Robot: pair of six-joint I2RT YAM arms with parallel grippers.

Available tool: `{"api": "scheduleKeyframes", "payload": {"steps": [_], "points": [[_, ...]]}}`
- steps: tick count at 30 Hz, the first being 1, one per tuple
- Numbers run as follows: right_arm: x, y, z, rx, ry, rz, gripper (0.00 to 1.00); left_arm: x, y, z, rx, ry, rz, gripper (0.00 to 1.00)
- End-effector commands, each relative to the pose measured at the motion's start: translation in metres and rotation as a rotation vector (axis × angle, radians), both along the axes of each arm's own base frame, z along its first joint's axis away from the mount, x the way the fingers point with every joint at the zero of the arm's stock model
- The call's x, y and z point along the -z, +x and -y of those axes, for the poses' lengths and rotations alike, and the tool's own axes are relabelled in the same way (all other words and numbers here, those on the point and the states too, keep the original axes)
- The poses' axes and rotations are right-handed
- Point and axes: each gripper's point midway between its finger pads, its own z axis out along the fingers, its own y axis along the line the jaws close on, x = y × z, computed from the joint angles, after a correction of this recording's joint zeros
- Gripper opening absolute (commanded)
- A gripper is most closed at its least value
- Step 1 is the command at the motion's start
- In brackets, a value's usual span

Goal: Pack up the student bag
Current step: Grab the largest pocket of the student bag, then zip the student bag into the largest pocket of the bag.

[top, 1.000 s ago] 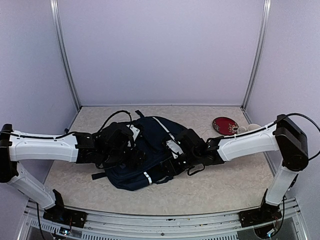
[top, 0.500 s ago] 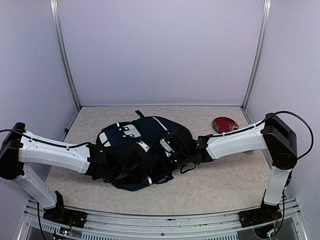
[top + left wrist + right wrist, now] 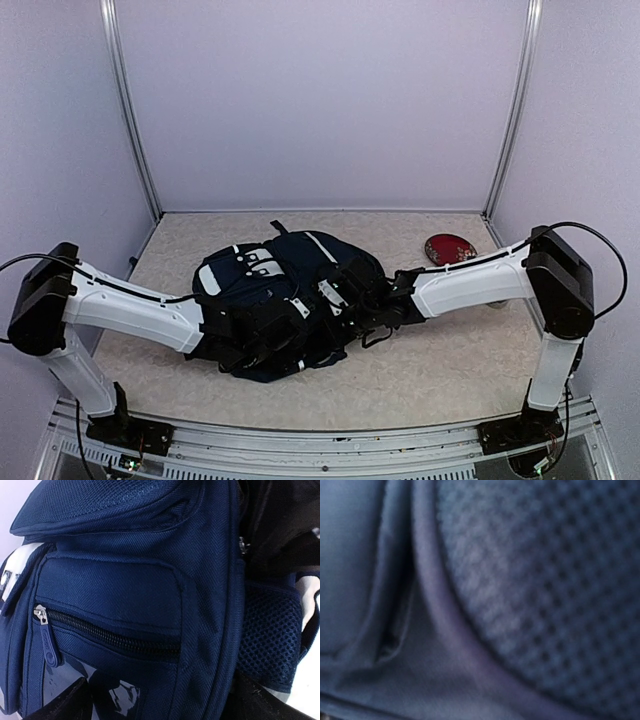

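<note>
Right gripper is pinched shut against the student bag, which lies mid-way across the table; my left gripper gapes wide at its pocket. Opening the bag seems to be the step, so next I need a firm hold on 1 zipper pull.

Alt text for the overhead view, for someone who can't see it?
A dark navy backpack lies in the middle of a pale table, with the white left arm and right arm reaching onto it from either side. A small red round object lies at the far right.
</note>
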Motion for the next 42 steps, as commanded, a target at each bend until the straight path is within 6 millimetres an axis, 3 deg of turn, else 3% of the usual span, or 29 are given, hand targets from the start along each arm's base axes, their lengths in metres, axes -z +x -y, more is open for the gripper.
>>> {"api": "scheduleKeyframes", "payload": {"steps": [1,5,7,8,10,12,22,25,29,37,40,41,42], "points": [[-0.018,0.001,0.008,0.003,-0.010,0.030,0.00,0.021,-0.004,-0.009,0.009,0.058,-0.062,0.84],[-0.022,0.001,0.013,0.004,0.000,0.020,0.00,0.022,-0.004,-0.014,0.007,0.067,-0.064,0.47],[-0.025,0.002,0.016,0.004,0.010,0.016,0.00,0.022,-0.003,-0.016,0.000,0.071,-0.063,0.22],[-0.026,0.003,0.019,0.008,0.012,0.014,0.00,0.021,-0.003,-0.016,-0.002,0.071,-0.063,0.14],[-0.029,0.009,0.028,0.026,0.014,0.015,0.00,0.021,-0.003,-0.015,-0.001,0.068,-0.065,0.04],[-0.028,0.014,0.041,0.047,-0.002,0.011,0.00,0.020,-0.003,-0.016,-0.002,0.072,-0.066,0.00],[-0.025,0.059,0.143,0.199,-0.142,0.045,0.00,0.017,-0.007,-0.018,0.024,0.065,-0.079,0.00],[-0.029,0.083,0.176,0.262,-0.164,0.069,0.00,0.013,-0.010,-0.017,0.045,0.048,-0.081,0.00],[-0.036,0.120,0.206,0.310,-0.178,0.126,0.00,0.014,-0.019,-0.012,0.102,0.014,-0.116,0.00],[-0.046,0.186,0.246,0.364,-0.256,0.194,0.00,0.015,-0.028,-0.011,0.142,0.003,-0.136,0.00],[-0.039,0.189,0.235,0.316,-0.227,0.162,0.00,0.011,-0.028,-0.009,0.146,-0.017,-0.132,0.00],[-0.034,0.184,0.227,0.284,-0.200,0.138,0.00,0.007,-0.026,-0.007,0.139,-0.033,-0.126,0.07],[-0.028,0.178,0.217,0.247,-0.171,0.116,0.00,0.003,-0.024,-0.004,0.130,-0.053,-0.120,0.26]]}}
